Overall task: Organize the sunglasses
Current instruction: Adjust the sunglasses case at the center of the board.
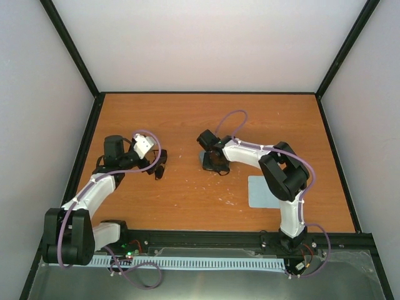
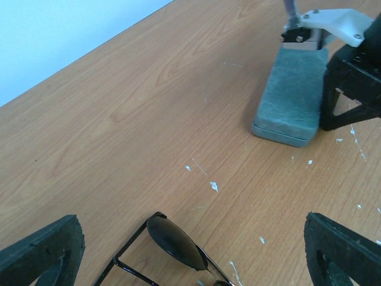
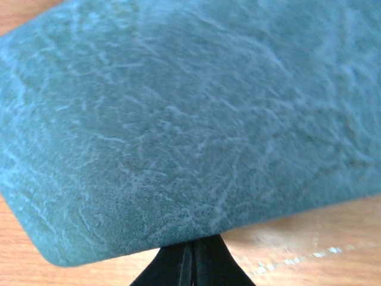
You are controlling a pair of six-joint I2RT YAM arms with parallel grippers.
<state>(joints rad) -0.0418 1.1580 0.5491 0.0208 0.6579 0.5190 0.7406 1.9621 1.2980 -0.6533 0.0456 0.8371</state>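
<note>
On a brown wood-grain desk (image 1: pixel 187 119) enclosed by pale walls, 2 robot arms reach inward from the near edge.

The left arm's hand (image 2: pixel 191 238) is spread wide. Its 2 black fingers (image 2: pixel 41 253) sit at the bottom corners of the left wrist view, well apart from each other. The sunglasses (image 2: pixel 175 241) lie on the desk between them, touching neither finger. They have a thin black frame, and 1 dark lens is fully in view. A thin black arm shows at the lower left, and the rest is cut off by the bottom edge of that view. In the overhead view this spot is left of the desk's centre.

To the right of the sunglasses and apart from them, an oblong grey-blue case (image 2: pixel 292 95) lies flat and closed on the desk. The right arm's hand (image 3: pixel 193 259) is right at the case. In its wrist view the 2 fingers are pressed together with only a hairline gap. Their tips disappear under the case's near edge, so I cannot tell whether they pinch anything. The textured case surface fills almost all of that view.

A flat pale blue cloth (image 1: pixel 261 191) lies on the desk farther right, partly under the right arm's elbow.
</note>
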